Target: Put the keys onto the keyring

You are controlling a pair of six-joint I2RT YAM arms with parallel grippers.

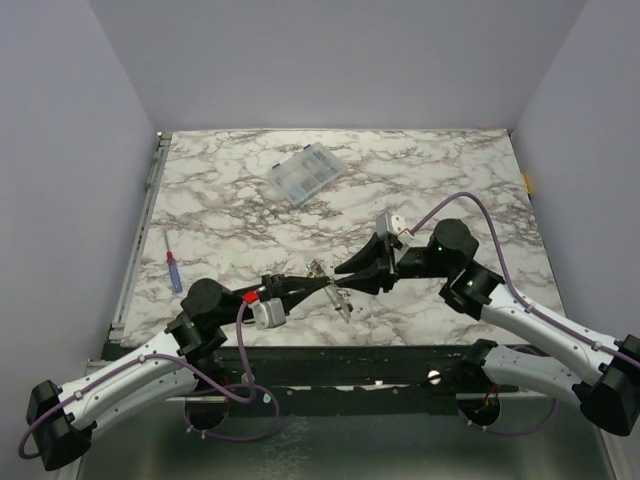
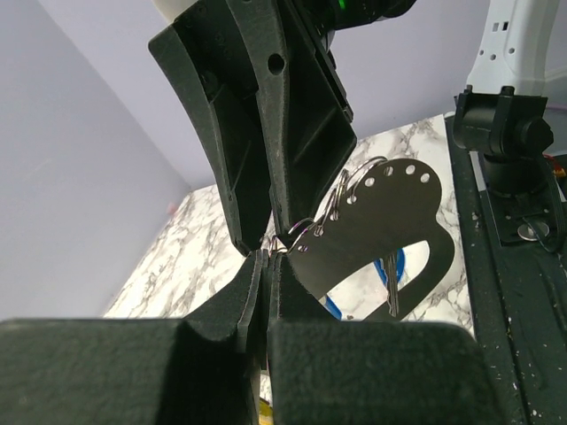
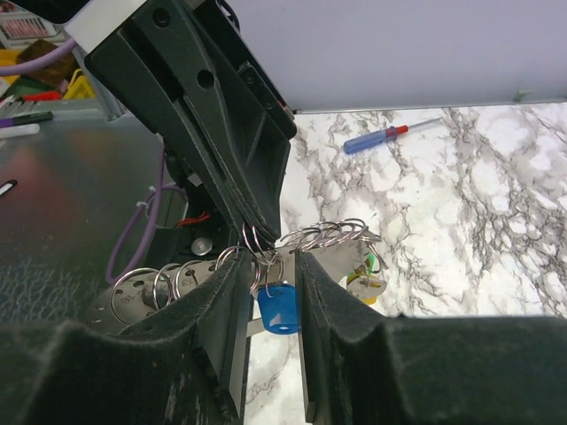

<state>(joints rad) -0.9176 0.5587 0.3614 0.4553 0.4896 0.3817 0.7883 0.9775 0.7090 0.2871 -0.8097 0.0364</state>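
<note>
The keyring [image 1: 342, 300] is held in the air between both grippers, above the table's near middle. It is a flat pale oval plate with a row of holes carrying small split rings, and it looks dark against the light in the left wrist view [image 2: 390, 212]. My left gripper [image 2: 267, 266] is shut on the plate's edge. My right gripper [image 3: 272, 266] meets it tip to tip, its fingers a little open around a split ring at the left fingertips; the blue key [image 3: 279, 308] hangs beyond, behind the plate. A yellow key [image 3: 368, 285] and a green key [image 3: 376, 264] hang on the plate's far end.
A clear compartment box [image 1: 307, 172] lies at the back middle of the marble table [image 1: 450, 180]. A red-and-blue screwdriver [image 1: 173, 270] lies near the left edge and also shows in the right wrist view [image 3: 385, 135]. The two arms cross the near edge.
</note>
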